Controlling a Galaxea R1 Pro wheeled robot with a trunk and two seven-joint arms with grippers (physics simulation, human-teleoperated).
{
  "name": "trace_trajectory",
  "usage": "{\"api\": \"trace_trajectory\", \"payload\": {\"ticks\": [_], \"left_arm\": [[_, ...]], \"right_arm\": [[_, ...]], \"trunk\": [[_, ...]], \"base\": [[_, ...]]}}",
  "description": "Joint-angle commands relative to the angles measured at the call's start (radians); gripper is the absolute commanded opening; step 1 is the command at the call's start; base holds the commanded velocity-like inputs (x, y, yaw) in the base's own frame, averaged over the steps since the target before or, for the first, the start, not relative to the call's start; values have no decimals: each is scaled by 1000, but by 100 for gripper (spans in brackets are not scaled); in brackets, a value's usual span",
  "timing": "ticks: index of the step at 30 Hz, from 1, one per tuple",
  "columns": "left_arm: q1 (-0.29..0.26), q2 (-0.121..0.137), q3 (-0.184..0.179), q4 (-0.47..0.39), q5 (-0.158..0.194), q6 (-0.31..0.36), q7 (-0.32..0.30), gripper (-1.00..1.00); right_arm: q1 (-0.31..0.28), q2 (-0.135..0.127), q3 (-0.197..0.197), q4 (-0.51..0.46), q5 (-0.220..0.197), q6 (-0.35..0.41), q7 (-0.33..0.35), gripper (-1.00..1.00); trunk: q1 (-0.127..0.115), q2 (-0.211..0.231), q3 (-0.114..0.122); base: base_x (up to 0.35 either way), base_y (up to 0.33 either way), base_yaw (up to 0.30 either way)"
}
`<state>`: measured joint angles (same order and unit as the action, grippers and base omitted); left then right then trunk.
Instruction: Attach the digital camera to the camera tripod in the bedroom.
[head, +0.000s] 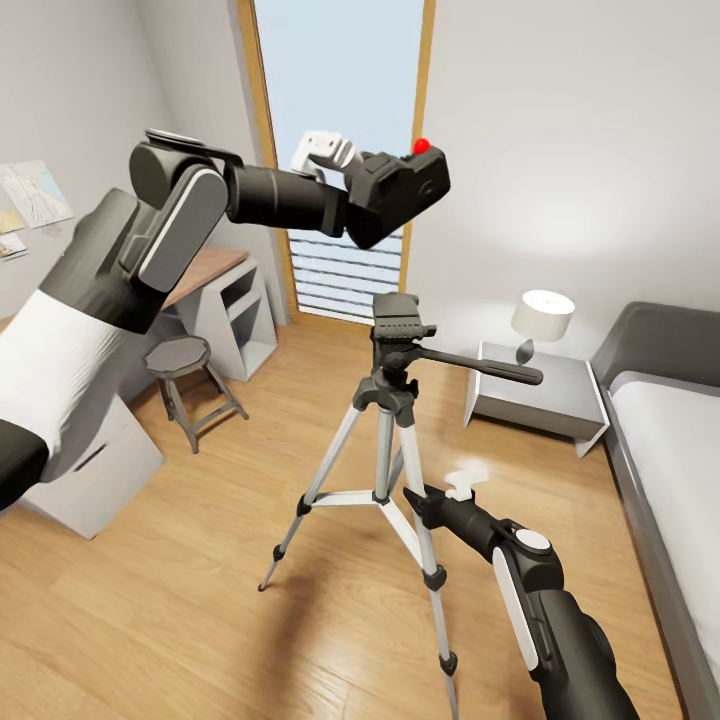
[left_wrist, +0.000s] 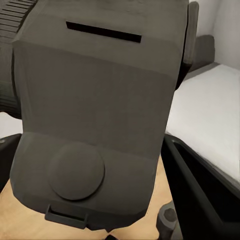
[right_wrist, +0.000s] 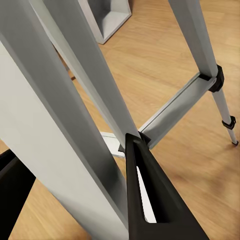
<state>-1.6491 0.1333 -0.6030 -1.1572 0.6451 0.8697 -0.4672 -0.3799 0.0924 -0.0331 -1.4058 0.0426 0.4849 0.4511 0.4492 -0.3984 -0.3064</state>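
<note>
Silver legs of the camera tripod (right_wrist: 75, 100) crossed close up, a black gripper finger (right_wrist: 150, 200) at six o'clock, wood floor (right_wrist: 165, 45) toward one o'clock

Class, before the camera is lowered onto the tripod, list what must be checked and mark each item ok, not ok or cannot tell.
1. Digital camera held in left gripper: ok.
2. Camera above tripod head, gap remaining: ok.
3. Camera level with the mounting plate: not ok, it is tilted.
4. Camera tripod upright on the floor: ok.
5. Right gripper steadying a leg: cannot tell.
</note>
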Motion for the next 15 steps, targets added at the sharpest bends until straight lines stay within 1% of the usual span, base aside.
{"api": "trace_trajectory", "payload": {"ticks": [1, 9, 10, 15], "left_arm": [[-1, 3, -2, -4, 0, 2, -3, -100], [-1, 7, -5, 11, -2, 9, -2, -100], [-1, 4, -11, 15, -2, 14, -4, -100], [-1, 9, -13, 18, -3, 39, -35, -100]], "right_arm": [[-1, 1, -4, 40, 17, 6, 9, -100], [-1, 1, -4, 39, 17, 6, 9, -100], [-1, 1, -4, 39, 17, 5, 9, -100], [-1, 1, -4, 39, 17, 5, 9, -100]], "trunk": [[1, -2, -2], [1, -2, -2], [1, -2, -2], [1, -2, -2]], "base": [[0, 0, 0], [0, 0, 0], [0, 0, 0], [0, 0, 0]]}}
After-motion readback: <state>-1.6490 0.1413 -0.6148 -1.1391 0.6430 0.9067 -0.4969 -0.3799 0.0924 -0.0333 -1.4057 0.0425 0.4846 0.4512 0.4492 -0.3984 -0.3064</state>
